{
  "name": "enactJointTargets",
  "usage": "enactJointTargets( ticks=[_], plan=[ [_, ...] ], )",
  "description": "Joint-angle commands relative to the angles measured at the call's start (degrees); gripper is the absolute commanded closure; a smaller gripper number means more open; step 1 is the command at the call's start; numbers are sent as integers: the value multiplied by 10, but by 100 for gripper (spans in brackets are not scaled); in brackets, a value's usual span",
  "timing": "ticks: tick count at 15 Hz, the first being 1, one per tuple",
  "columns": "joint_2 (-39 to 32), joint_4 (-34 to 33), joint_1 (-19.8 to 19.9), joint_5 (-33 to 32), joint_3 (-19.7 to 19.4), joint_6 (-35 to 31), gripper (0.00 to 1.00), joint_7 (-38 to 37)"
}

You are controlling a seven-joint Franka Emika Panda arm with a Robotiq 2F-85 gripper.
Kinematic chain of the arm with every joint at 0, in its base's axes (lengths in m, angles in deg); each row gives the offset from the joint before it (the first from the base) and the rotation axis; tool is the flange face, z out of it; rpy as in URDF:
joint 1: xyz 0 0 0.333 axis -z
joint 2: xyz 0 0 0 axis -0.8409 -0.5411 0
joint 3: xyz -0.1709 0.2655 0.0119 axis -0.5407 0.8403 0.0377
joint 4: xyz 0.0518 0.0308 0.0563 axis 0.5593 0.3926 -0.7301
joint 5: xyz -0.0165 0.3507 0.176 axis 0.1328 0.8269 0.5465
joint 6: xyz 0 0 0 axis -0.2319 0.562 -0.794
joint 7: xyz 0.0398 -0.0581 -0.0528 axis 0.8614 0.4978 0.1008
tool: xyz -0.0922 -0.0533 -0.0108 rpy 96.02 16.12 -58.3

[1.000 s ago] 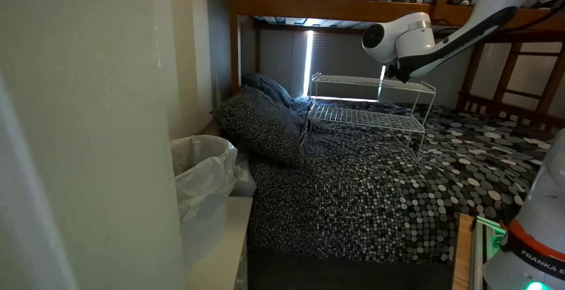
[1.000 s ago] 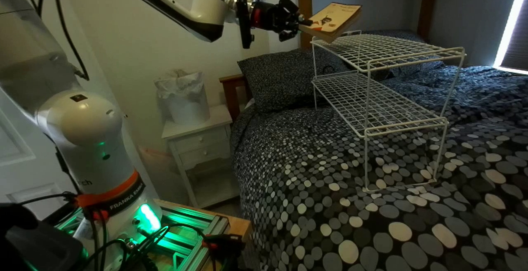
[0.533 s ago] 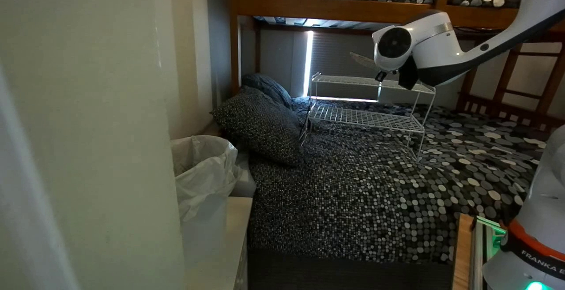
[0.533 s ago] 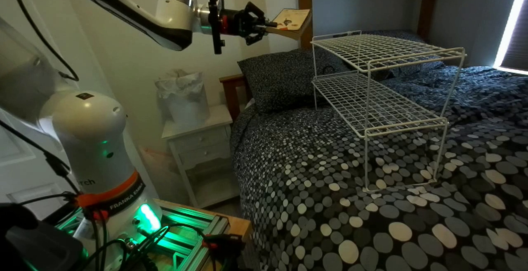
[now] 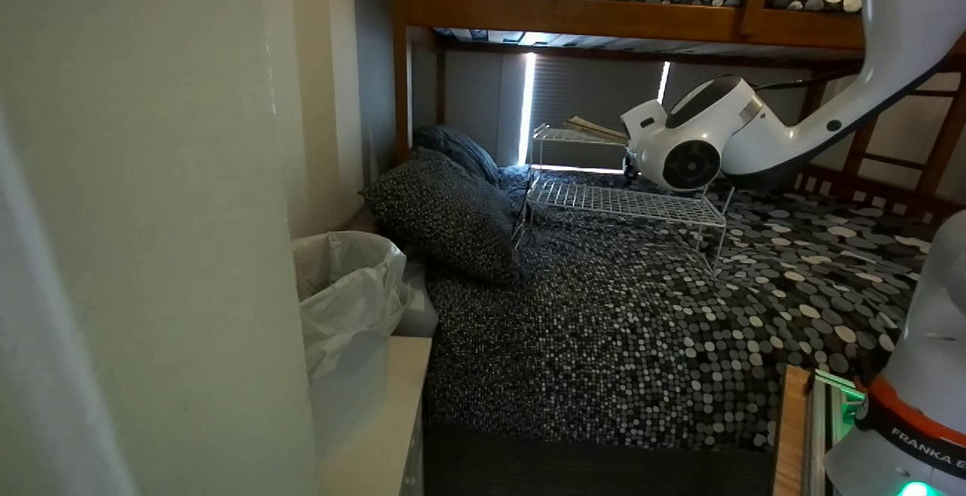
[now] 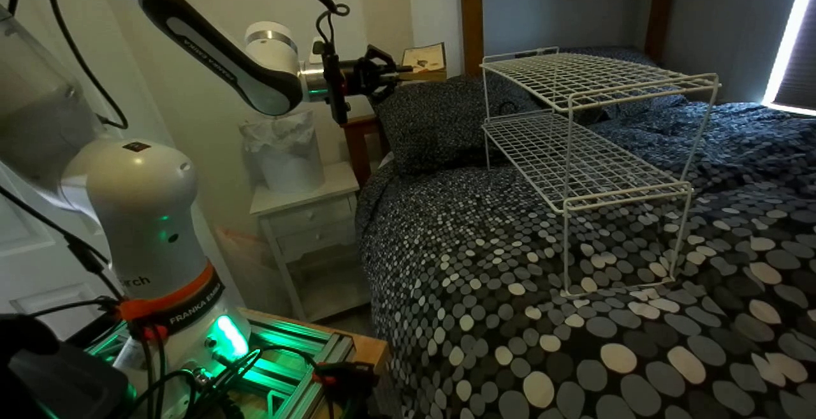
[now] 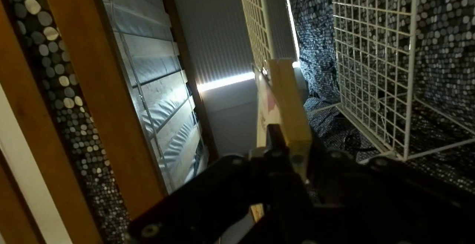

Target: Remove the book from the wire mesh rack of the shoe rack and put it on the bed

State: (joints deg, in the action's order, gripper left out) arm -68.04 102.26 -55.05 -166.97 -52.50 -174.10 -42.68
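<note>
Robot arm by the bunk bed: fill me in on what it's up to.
A Franka Panda arm is handling a tan-covered book. Its Robotiq gripper is closed on one edge of it, holding it in midair. The white two-tier wire shoe rack stands on the bed, and the book is apart from it. The job seems to be taking the book off that rack and putting it on the bed; it hasn't been laid down yet.

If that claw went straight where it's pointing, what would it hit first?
Probably the upper wire mesh rack, the book in the claw leading; depth is unclear, so both might miss it.
</note>
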Motion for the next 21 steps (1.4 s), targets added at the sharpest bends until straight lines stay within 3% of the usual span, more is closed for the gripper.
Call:
enactJointTargets(
  ticks=[1,6,7,8,15,17,21],
  plan=[
    [-2,-2,-10,1,-9,3,83,3],
    [1,-7,-10,1,-9,3,83,4],
    [-19,-19,-7,5,-12,14,96,1],
    [-27,-18,-8,10,-16,1,96,0],
    [-169,7,-3,115,-7,97,96,-40],
    [-212,1,-2,116,-2,75,96,-68],
    [-284,-23,3,58,20,49,96,-153]
  ],
)
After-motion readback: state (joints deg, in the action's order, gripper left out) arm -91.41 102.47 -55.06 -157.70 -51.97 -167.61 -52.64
